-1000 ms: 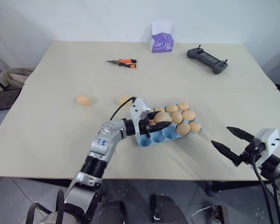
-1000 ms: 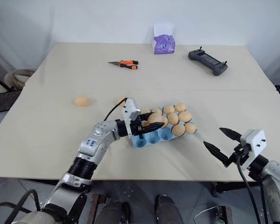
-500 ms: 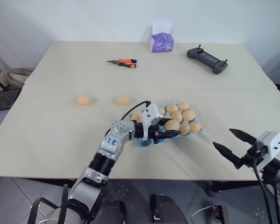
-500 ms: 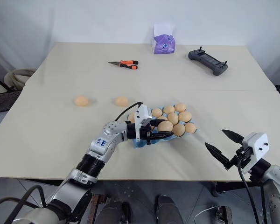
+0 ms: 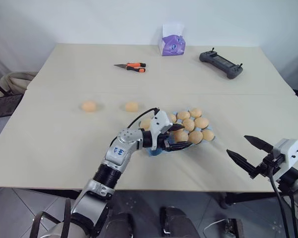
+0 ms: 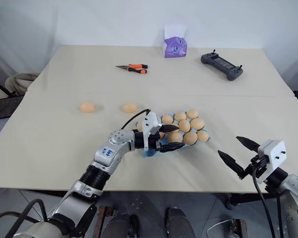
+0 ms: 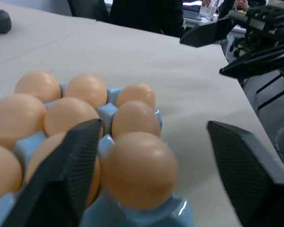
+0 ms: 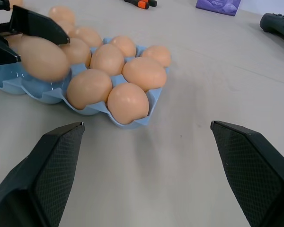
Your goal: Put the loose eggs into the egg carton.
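Note:
The light blue egg carton (image 8: 132,120) lies near the table's front edge, most of its cups filled with tan eggs. My left gripper (image 5: 183,136) reaches level over the carton's near end and is open. An egg (image 7: 139,168) sits in a front cup between its two fingers (image 7: 68,172), which stand apart from it. Two loose eggs lie on the table to the carton's left, one (image 5: 89,106) farther out and one (image 5: 132,106) closer. My right gripper (image 5: 237,146) hovers open right of the carton with nothing between its fingers.
Orange-handled pliers (image 5: 130,66) lie at the back centre-left. A purple-and-white tissue box (image 5: 172,44) stands at the far edge, and a dark handheld controller (image 5: 221,63) lies at the back right. The table's front edge (image 5: 154,187) runs just below the carton.
My left gripper carried an egg to the right over the carton, then opened, leaving the egg in a front cup. The right gripper has kept still.

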